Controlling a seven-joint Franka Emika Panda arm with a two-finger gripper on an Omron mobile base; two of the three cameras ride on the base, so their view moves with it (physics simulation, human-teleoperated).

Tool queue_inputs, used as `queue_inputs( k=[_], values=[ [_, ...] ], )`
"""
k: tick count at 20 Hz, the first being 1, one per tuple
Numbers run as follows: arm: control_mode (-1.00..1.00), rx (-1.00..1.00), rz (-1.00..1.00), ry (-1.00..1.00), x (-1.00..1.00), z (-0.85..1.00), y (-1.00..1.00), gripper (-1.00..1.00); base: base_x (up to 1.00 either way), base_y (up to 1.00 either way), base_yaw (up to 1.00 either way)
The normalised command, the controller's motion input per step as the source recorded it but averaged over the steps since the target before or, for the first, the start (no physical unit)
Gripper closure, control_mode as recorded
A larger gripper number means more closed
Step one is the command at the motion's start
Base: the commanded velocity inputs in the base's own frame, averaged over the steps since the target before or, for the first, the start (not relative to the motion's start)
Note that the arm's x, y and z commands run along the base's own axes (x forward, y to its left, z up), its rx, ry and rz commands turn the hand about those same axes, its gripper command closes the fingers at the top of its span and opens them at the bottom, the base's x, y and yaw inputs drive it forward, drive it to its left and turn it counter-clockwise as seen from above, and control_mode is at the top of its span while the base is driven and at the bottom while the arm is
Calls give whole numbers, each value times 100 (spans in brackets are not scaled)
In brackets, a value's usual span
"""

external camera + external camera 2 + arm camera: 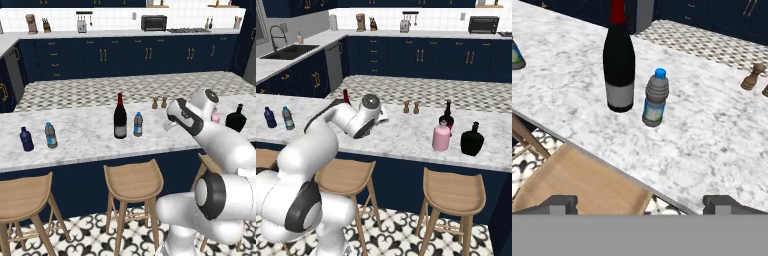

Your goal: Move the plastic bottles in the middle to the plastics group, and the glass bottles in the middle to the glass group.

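Arm: white arm rising from the lower right of the left base view, upper link slanting up and left, wrist bent over the near edge of the marble counter [85,140]; in the right base view it climbs from the lower left and the hand sits at centre-left.
Gripper: gripper [641,204] with nothing between its fingers, the two dark fingertips [561,204] standing wide apart at the bottom corners of the hand view; it hangs off the counter's near edge, above a wooden stool [577,185].
Wine bottle: wine bottle [120,117] upright at mid-counter, centre of the left base view; upper centre of the hand view, red cap, grey label.
Water bottle: water bottle [138,124] upright just right of the wine bottle, near it but not touching.
Pink bottle: pink bottle [441,136] upright, right of centre in the right base view.
Glass group: black flask [472,139] just right of the pink bottle; slim dark bottle [447,116] behind it.
Plastics group: dark-blue bottle [26,139] and second water bottle [50,135] side by side, at the left of the left base view.
Other: two small wooden grinders [159,103] toward the far edge.
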Motion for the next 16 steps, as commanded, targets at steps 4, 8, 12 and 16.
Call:
queue_inputs(
  k=[4, 8, 12, 16],
  values=[
    [-100, -8, 0, 0, -1, 12, 90, -100, 0, 0, 0],
    [-100, -9, 0, 0, 0, 8, 90, -100, 0, 0, 0],
    [-100, -11, -1, 0, 3, 17, 78, -100, 0, 0, 0],
    [-100, -4, -17, 0, 5, 23, 36, -100, 0, 0, 0]
  ],
)
